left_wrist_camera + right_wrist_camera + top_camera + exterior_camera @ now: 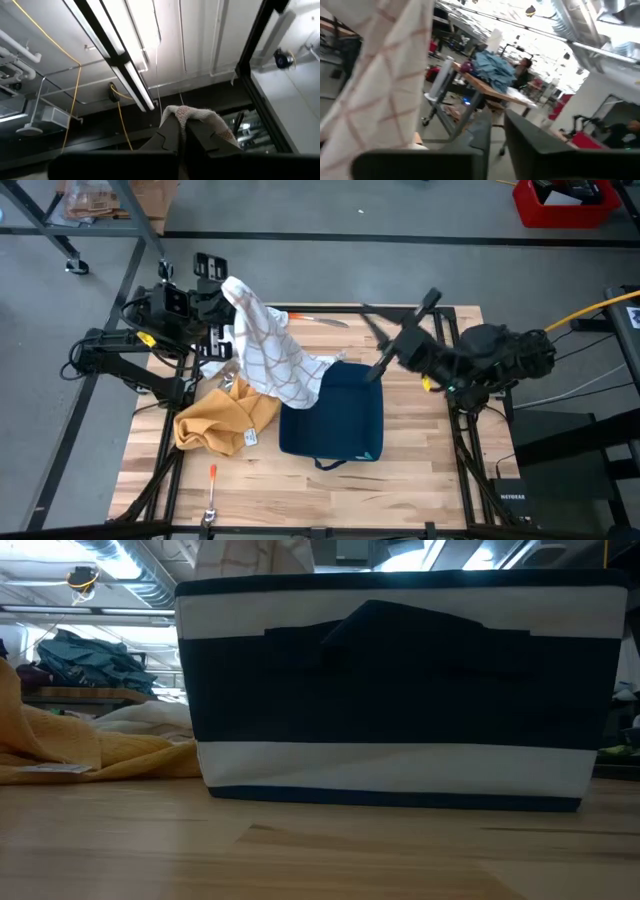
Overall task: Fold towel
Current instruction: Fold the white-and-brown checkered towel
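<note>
Low down, the navy bin [400, 690] blocks nearly everything. Left claw [182, 131] clamped on the checked white towel [270, 350], hanging crumpled above the worktop [420, 450]; right claw [497, 125] slightly apart, empty.

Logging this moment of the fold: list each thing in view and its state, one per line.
Checked towel: lifted, hanging from the left claw, lower end draped at the bin's edge.
Left claw: shut on the checked towel, raised.
Right claw: empty, fingers a little apart, raised beside the towel.
Yellow towel: crumpled on the table.
Bin: upright on the table.
</note>
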Motion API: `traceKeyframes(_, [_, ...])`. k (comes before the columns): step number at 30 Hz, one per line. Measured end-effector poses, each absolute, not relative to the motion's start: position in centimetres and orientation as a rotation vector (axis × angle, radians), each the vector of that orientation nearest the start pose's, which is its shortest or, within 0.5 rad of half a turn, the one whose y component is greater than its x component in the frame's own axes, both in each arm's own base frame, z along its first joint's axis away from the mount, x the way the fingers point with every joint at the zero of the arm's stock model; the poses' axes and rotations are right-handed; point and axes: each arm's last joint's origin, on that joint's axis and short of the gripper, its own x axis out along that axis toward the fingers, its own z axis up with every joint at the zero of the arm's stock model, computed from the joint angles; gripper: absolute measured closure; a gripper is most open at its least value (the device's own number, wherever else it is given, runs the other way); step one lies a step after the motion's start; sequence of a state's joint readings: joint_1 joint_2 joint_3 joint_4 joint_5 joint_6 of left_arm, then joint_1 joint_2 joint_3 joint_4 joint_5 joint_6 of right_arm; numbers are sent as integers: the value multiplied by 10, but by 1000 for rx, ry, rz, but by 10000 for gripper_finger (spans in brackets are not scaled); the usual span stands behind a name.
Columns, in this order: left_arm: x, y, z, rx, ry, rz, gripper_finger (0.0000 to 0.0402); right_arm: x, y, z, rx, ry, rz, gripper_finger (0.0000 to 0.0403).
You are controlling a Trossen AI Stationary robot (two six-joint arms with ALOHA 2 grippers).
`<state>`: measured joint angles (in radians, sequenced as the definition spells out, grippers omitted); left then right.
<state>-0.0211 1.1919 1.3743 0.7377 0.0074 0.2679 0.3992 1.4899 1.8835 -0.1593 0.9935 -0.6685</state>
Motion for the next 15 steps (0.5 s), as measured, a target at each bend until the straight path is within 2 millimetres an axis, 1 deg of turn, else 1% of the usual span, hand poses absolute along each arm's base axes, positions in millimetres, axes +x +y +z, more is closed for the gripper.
traceKeyframes(4, [214,-4,527,267,-880,104,401,290,96,523,-381,1,-585,270])
traceKeyframes(7, [216,-4,525,268,-852,100,401,307,105,510,-274,-20,-521,236])
traceKeyframes(11, [219,-5,522,269,-806,92,401,332,117,489,-195,-10,-442,210])
traceKeyframes(15, [223,-5,519,254,-758,78,401,356,127,465,-147,27,-429,203])
